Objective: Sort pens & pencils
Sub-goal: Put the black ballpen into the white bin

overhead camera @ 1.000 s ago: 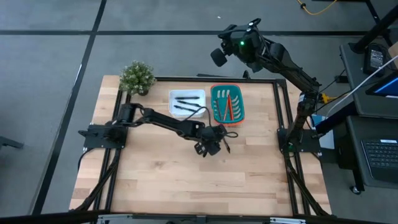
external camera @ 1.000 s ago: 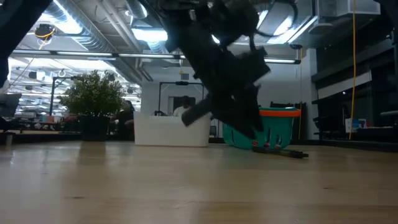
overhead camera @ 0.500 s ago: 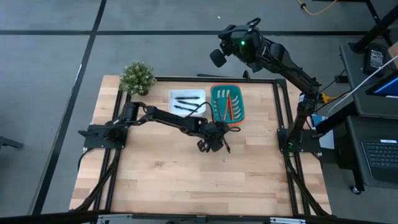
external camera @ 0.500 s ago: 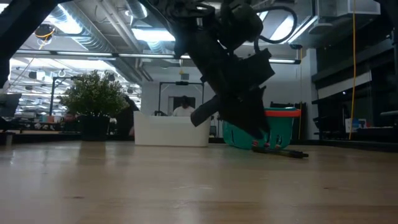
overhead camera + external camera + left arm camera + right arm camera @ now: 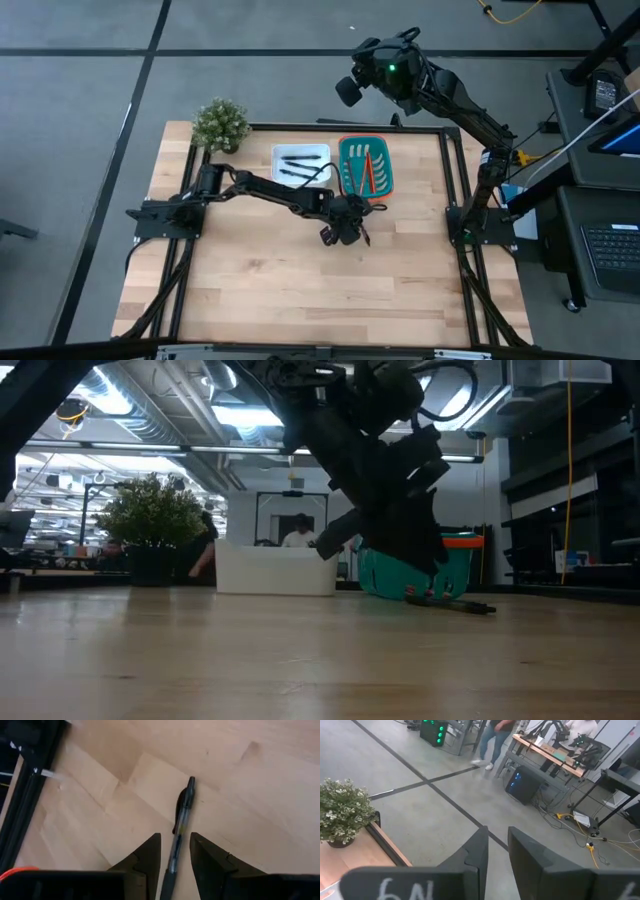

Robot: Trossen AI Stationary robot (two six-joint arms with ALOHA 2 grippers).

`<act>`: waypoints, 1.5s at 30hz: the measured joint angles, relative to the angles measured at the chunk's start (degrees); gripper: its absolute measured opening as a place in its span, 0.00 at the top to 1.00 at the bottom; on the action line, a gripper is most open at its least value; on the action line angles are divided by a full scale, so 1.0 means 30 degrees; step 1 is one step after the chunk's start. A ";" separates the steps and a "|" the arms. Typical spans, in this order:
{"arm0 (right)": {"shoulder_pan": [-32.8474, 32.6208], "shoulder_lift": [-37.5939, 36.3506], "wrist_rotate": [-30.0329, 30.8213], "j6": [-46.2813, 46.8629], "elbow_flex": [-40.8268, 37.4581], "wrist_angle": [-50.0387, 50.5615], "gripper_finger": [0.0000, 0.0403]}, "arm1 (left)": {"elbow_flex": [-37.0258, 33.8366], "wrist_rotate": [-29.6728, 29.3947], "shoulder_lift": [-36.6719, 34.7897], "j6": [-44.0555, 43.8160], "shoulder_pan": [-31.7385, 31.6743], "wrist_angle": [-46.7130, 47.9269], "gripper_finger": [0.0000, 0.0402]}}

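One black pen (image 5: 182, 815) lies flat on the wooden table, just on the near side of the teal tray (image 5: 365, 167); in the low view the pen (image 5: 462, 604) shows at the tray's foot. My left gripper (image 5: 175, 846) hovers over the pen, slanting down and open. One finger stands on each side of the pen's far end, and I see no touch. The teal tray holds red and orange pencils (image 5: 366, 170). The white tray (image 5: 301, 165) beside it holds black pens (image 5: 298, 166). My right gripper (image 5: 498, 840) is raised beyond the table's far edge, slightly open, with nothing between its fingers.
A potted plant (image 5: 220, 124) stands at the table's far left corner. A black frame rail (image 5: 448, 180) runs along the table's right side. Bare wood stretches across the near half of the table (image 5: 300, 290). A person (image 5: 495, 740) walks on the floor beyond the table.
My left gripper has edged toward the table's right edge, closer over the lying pen, and tipped a little. The pen has stayed where it was. My right gripper has kept its place.
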State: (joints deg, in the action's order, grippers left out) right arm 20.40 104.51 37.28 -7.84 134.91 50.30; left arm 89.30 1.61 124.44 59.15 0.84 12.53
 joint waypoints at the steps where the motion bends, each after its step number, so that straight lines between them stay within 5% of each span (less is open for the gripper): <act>1: 0.0000 0.0000 -0.0005 0.0000 0.0000 -0.0007 0.81 | 0.0000 0.0025 0.0000 0.0003 -0.0032 -0.0021 0.76; 20: -0.0007 0.0007 -0.0344 -0.0469 -0.0007 0.0076 0.81 | 0.3552 -0.0470 0.2783 0.0338 -0.0118 0.1769 0.76; 45: -0.0007 0.0007 -0.0495 -0.0481 -0.0007 0.0008 0.81 | 0.3650 0.2872 0.2783 -0.1093 -0.1468 0.2588 0.76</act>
State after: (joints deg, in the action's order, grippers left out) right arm 20.38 104.53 35.79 -9.28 134.89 50.33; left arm 100.25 10.22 132.79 55.87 -3.56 20.30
